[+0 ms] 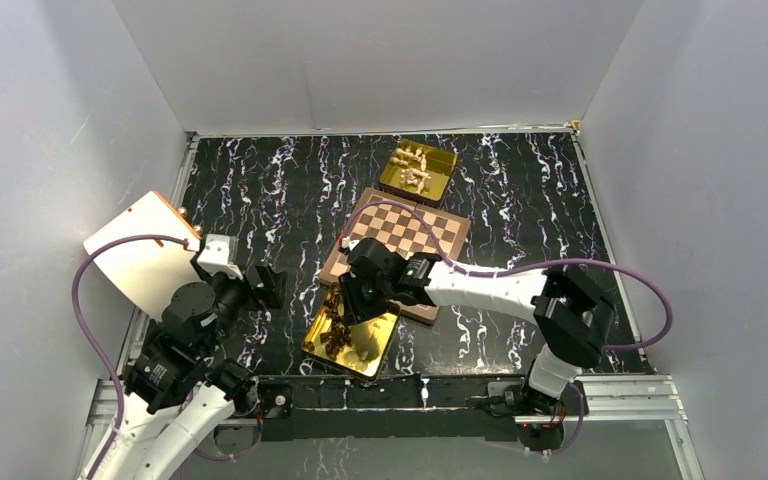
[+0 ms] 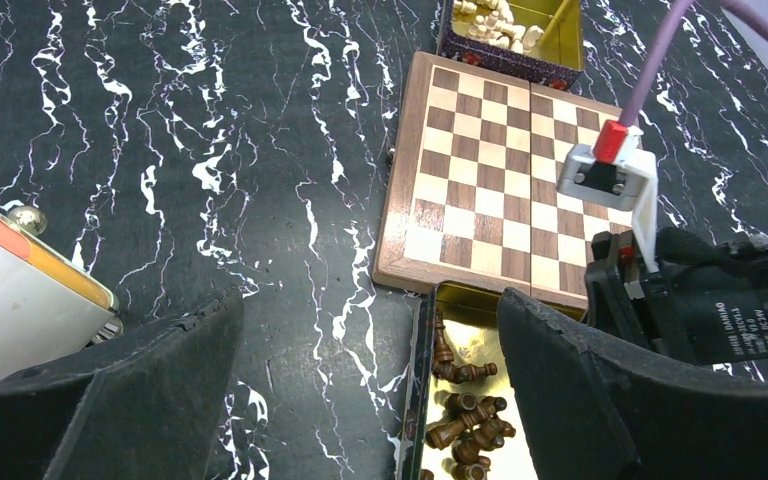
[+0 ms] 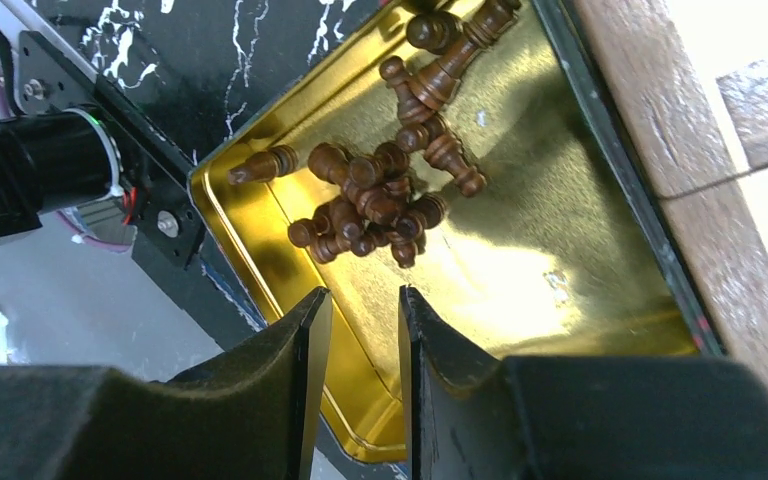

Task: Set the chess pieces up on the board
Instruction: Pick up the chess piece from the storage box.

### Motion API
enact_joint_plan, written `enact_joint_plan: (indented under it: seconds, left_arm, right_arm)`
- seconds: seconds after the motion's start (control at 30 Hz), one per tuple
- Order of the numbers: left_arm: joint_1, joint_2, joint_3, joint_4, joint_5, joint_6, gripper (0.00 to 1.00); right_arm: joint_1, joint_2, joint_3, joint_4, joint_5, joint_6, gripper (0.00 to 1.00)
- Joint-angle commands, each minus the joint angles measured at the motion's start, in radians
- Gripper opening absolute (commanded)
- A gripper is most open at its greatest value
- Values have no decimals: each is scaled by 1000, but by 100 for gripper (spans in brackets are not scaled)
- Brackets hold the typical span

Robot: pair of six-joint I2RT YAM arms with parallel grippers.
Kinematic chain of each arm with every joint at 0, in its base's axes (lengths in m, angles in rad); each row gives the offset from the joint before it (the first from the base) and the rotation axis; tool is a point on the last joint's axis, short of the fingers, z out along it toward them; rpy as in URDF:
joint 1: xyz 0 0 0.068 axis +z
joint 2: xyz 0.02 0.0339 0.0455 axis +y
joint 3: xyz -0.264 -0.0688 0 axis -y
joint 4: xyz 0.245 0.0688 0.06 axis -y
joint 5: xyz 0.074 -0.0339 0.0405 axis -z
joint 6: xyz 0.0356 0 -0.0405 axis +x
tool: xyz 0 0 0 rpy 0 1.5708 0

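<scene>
Lying bare on the black white-veined table (image 1: 260,180), the square brown-and-cream wooden chessboard (image 1: 410,230) awaits. Just beside its near rim, a shiny gold rectangular tray (image 3: 520,260) holds tiny dark brown wooden chessmen (image 3: 370,195), heaped. The right gripper (image 3: 363,300) hangs above, fingers narrowly parted, empty; the lone chessman (image 3: 265,165) looks the cleanest pick. The left gripper (image 2: 368,310), spread wide and empty, sits well apart; tangled neighbours could snag.
</scene>
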Motion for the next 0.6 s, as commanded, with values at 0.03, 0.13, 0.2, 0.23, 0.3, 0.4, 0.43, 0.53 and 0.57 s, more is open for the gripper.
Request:
enact_joint_plan:
  seconds: [0.03,0.13,0.2,0.23,0.3,0.4,0.43,0.53,0.57]
  left_arm:
    - [6,-13,-4,12,-12,2,94]
    - [6,-11,-4,12,-11,1,94]
    - [6,-10,-3,12,-8,3,94]
    - [7,-10,-3,12,-7,3,94]
    - [7,-10,-3,12,-8,3,94]
    - [7,-10,-3,13,-6,3,94]
    - [6,-10,-3,12,-6,3,94]
    - [6,-8,-3,12,-5,2,94]
    - [6,-8,-3,13,-4,3,94]
  right_arm:
    - [1,42,46,92,-92,19,40]
    - [2,64,50,107,-129,25,40]
    - [3,78,53,121,-151,31,40]
    - [3,86,56,123,-155,34,40]
    - [5,98,62,124,-158,38,40]
    - [8,115,69,129,-168,41,40]
    - [9,122,72,128,-174,42,40]
    - [12,146,85,118,-179,47,40]
    - [14,151,88,116,-179,47,40]
